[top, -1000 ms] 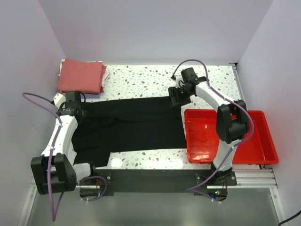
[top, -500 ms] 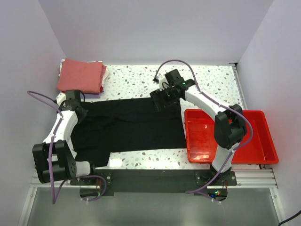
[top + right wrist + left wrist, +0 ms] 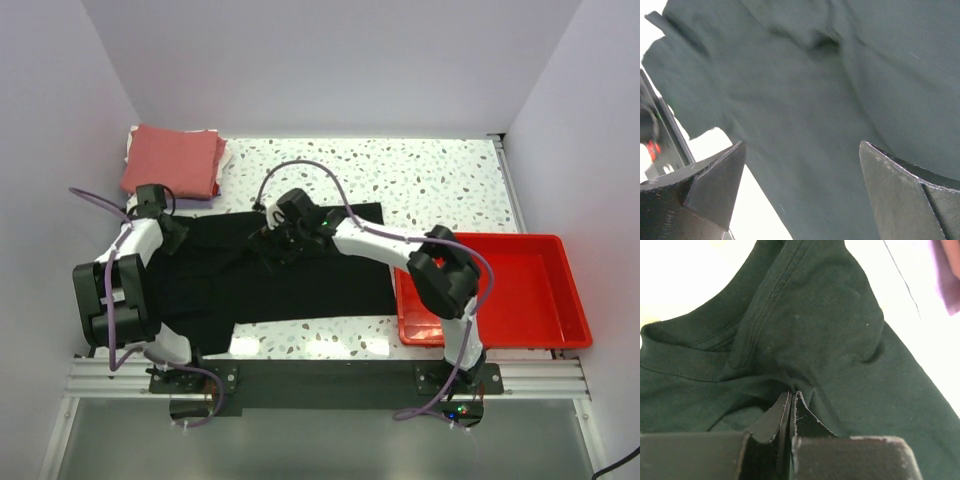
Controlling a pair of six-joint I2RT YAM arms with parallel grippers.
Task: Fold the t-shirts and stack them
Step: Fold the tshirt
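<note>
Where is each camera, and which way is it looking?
Top external: above and behind the arms, looking down at the black t-shirt and red tray; both arms show.
Left wrist: on the left arm, facing the shirt's collar; its shut left gripper pinches cloth.
Right wrist: on the right arm, facing the shirt; its open right gripper shows.
All three share the black t-shirt.

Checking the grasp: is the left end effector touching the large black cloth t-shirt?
Touching: left wrist view shows the left end effector pinching the large black cloth t-shirt.

Robot lab, terrazzo table (image 3: 440,170), pale booth walls (image 3: 300,60)
</note>
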